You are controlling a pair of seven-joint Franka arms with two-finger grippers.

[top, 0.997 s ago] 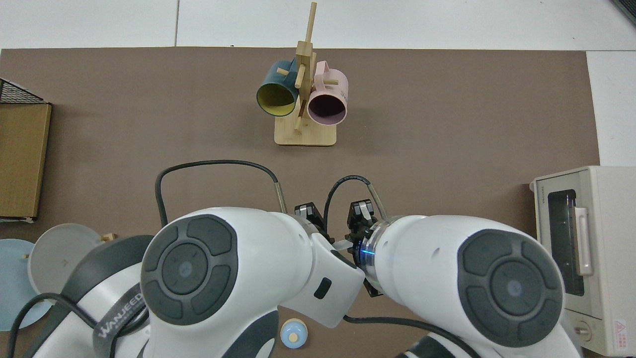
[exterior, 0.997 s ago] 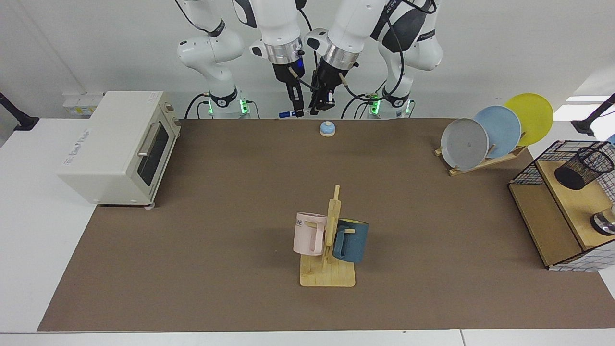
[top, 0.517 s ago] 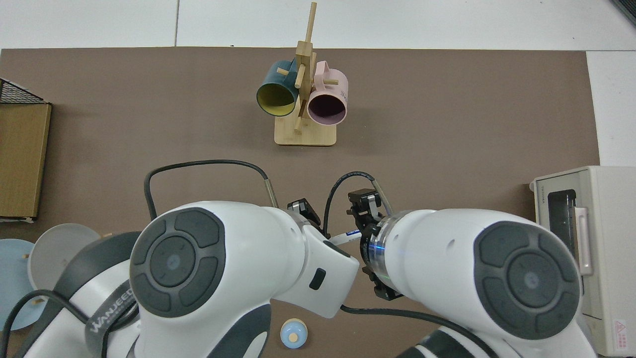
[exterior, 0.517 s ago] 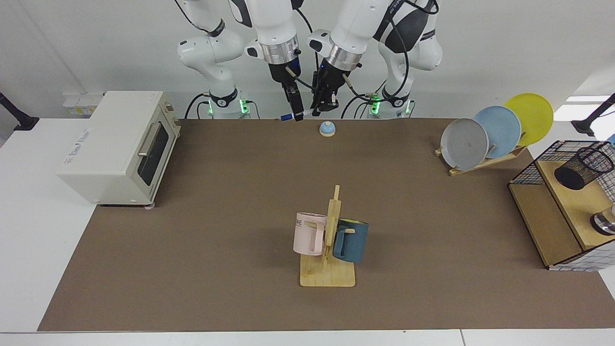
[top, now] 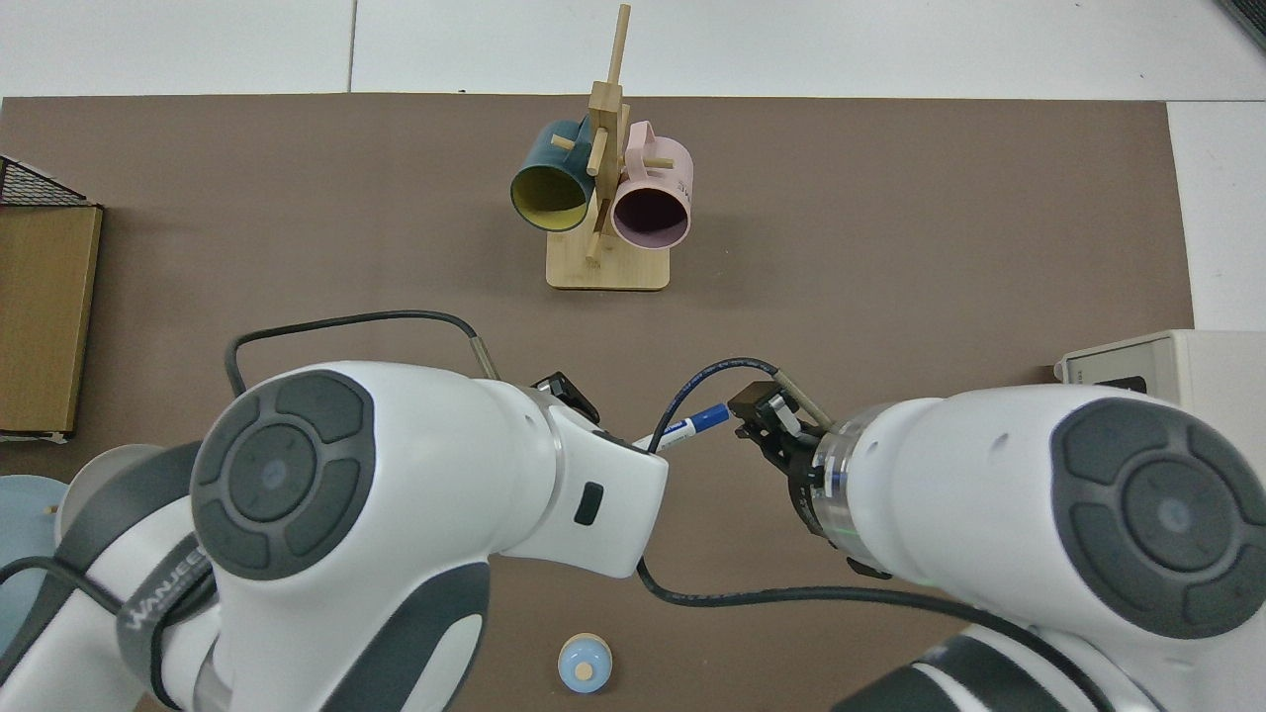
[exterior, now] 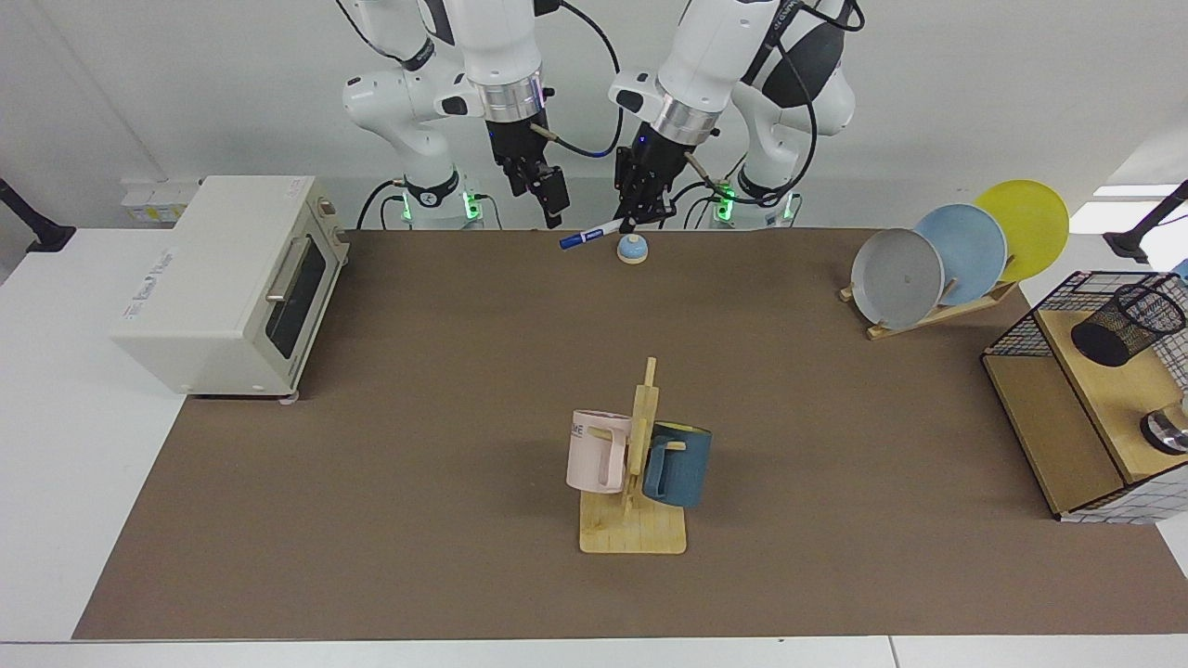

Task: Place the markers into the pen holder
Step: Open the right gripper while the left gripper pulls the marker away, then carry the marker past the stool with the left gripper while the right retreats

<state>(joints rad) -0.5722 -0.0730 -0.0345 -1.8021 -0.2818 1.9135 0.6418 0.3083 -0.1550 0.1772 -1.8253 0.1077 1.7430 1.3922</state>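
Left gripper fingers clamped on the white end of the marker; it sticks out roughly level toward the right gripper, blue cap outermost, held above the surface. Right gripper just beside the cap, not touching it; fingers look apart. Small blue bell just below the left fingers. Pen holder is well off to the left arm's side, on the wooden shelf.
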